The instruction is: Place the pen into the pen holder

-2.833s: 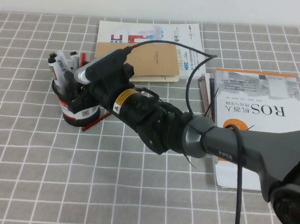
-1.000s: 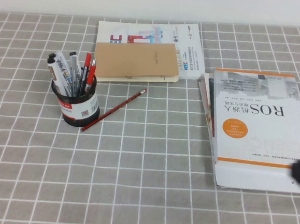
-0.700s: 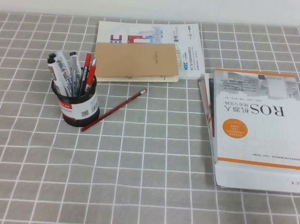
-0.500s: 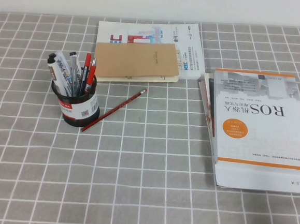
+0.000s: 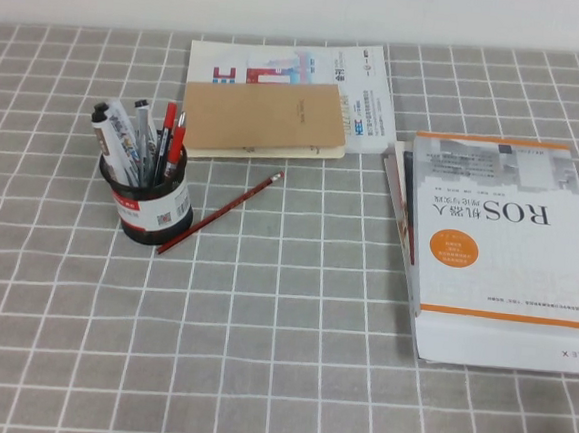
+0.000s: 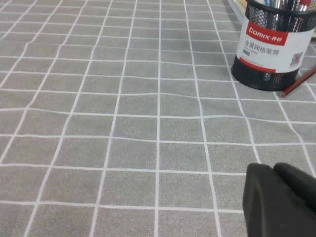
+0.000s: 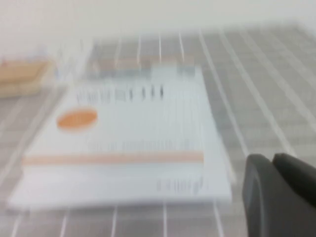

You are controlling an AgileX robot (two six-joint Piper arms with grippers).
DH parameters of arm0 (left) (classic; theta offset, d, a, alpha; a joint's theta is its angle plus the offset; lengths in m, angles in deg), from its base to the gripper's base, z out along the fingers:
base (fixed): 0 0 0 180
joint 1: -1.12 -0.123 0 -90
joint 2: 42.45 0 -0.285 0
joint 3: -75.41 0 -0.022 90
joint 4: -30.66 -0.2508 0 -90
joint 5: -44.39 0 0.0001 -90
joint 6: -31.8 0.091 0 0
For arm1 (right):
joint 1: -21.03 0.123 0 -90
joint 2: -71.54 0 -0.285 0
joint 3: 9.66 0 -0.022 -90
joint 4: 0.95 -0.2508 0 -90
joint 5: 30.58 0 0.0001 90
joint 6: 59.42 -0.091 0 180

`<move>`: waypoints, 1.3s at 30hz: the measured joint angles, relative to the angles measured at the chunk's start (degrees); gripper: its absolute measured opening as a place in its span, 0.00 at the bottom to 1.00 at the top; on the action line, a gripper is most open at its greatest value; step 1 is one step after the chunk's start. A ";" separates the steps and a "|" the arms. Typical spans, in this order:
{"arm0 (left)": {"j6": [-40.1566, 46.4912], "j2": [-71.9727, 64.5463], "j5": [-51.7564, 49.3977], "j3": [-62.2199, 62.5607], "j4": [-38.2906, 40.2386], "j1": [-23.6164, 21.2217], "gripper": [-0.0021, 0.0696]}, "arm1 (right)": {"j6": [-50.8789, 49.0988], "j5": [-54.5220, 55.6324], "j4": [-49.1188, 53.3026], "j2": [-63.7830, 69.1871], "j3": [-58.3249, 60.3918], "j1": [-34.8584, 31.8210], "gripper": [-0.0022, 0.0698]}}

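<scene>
Here the pen (image 5: 165, 137) stands upright inside the pen holder (image 5: 156, 211) at the left of the high view, among grey-white markers (image 5: 115, 141). A red pencil (image 5: 220, 212) lies slanted on the grey checked tablecloth (image 5: 278, 356), its lower end touching the holder's base. The left gripper (image 6: 281, 200) sits at the lower right corner of its wrist view, well apart from the holder; it is shut. The right gripper (image 7: 279, 190) shows at the lower right of its own view, near a white book (image 5: 498, 248); it is shut too.

pen (image 5: 166, 139) in pen holder (image 5: 156, 209); pencil (image 5: 220, 212) right beside.
</scene>
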 joint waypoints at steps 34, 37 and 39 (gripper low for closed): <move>0.00 0.00 0.00 0.00 0.00 0.00 0.02 | 5.97 -9.09 -1.66 0.00 0.08 -0.59 0.01; 0.00 0.00 0.00 0.00 0.00 0.00 0.02 | 5.97 -9.09 -1.66 0.00 0.08 -0.59 0.01; 0.00 0.00 0.00 0.00 0.00 0.00 0.02 | 5.97 -9.09 -1.66 0.00 0.08 -0.68 0.01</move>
